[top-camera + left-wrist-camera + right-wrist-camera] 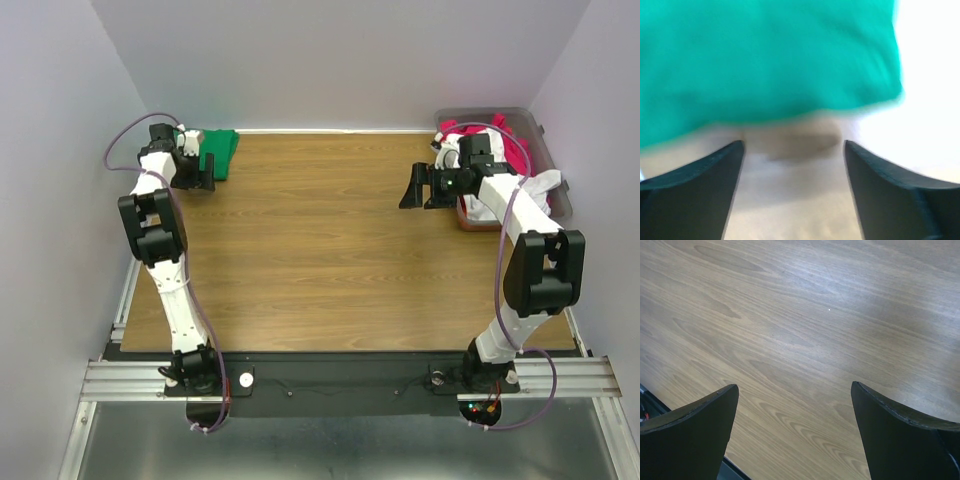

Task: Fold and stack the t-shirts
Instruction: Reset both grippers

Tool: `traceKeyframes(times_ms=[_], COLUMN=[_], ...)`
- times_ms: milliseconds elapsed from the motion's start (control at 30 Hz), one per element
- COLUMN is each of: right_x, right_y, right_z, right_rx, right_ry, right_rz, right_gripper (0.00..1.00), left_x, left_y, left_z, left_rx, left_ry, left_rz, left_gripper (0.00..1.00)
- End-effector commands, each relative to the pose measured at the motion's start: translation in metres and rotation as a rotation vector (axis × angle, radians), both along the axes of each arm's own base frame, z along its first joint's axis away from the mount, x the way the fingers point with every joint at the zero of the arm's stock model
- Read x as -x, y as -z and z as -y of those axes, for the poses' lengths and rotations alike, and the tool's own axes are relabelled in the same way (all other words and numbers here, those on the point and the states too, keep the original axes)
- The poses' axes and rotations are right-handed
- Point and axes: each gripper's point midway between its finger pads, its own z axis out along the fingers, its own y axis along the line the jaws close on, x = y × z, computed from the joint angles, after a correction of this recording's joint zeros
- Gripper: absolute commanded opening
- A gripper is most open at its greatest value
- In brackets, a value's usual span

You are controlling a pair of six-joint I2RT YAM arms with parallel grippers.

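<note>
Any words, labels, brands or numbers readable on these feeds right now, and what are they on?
None readable.
The green t-shirt, red t-shirt and white t-shirt show no print.
The bin shows no label.
The table shows only wood grain.
The left wrist view is too blurred to tell.

Left gripper (pixel 793 146), right gripper (pixel 795 388) (both spread wide)

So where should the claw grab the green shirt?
Probably by the edge nearest the left claw. The green shirt lies folded in the table's far left corner, with the wall behind it, so come in low from the open table side and pinch that edge's layers together.
</note>
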Motion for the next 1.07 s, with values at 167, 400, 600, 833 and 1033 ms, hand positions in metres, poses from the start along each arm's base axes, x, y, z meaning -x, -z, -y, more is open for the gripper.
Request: traceKeyframes(times_ms=[167, 400, 600, 833, 1033], right_x=[-0.009, 0.005, 0.03, 0.075, 0.088], right_y=[-0.084, -0.108, -0.087, -0.04, -0.036], right_z=[0.008, 0.027, 0.038, 0.021, 0.026], right_rx=[0.025, 0.103, 0.14, 0.083, 0.11], right_ry=[0.022, 0.111, 0.178, 0.061, 0.058], right_rz=[0.233, 0.311, 0.258, 0.142, 0.161], right_gripper=[1.0, 1.0, 1.0, 1.0, 1.0], left_x=[0.047, 0.095, 0.154, 0.203, 0.219], left_y=[-0.201, -0.249, -0.21, -0.175, -0.178], left_z=[0.038, 0.091, 0.133, 0.146, 0.146], left_rx=[-0.04, -0.039, -0.001, 0.006, 0.01], left_ry=[0.096, 0.16, 0.218, 0.261, 0.255], left_rz=[0.292, 0.359, 0.335, 0.336, 0.379], left_gripper=[0.99, 0.99, 0.99, 0.99, 0.99])
